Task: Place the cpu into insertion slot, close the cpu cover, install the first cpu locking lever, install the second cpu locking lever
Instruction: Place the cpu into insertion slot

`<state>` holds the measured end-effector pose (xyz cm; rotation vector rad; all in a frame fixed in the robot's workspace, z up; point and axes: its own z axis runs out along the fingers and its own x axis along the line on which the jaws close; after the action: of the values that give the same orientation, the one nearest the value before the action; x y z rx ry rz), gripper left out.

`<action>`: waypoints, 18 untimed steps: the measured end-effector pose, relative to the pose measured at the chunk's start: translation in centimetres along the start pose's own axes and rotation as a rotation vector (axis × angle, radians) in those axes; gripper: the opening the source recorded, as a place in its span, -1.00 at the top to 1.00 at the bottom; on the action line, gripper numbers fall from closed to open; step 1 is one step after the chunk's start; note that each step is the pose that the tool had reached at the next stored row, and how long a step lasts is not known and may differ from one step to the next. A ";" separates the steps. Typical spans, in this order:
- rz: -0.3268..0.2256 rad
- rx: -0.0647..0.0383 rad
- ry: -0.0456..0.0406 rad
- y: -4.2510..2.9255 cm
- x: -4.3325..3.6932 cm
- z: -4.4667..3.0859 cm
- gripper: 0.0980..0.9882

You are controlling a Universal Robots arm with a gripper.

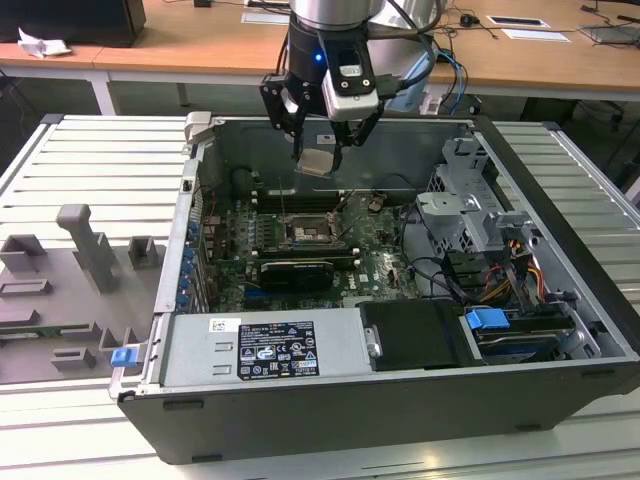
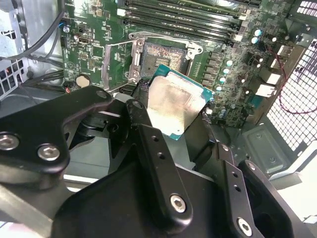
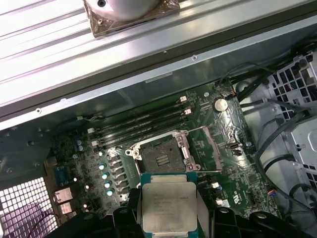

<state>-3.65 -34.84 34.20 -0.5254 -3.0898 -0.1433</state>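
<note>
Your gripper (image 1: 318,148) is clamped on two opposite edges of the chip (image 3: 167,208), holding it in the air over the board (image 3: 237,168), near the open socket (image 3: 159,157) at its middle; judge it light, stiff and fragile, best gripped by its edges.

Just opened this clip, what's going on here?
The arm's gripper holds the cpu between its fingers, up above the open computer case. Down on the board, the slot is empty and its cover is swung open beside it. The cpu has not been placed yet; it hangs clear of the slot.
</note>
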 end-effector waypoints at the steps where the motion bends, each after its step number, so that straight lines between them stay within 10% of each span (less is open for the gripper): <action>1: 0.004 0.000 -0.0004 0.00 0.00 0.00 0.02; 18: 0.144 -0.003 -0.0129 -0.01 0.00 0.14 0.02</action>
<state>-3.65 -34.84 34.06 -0.7495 -3.0500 -0.1439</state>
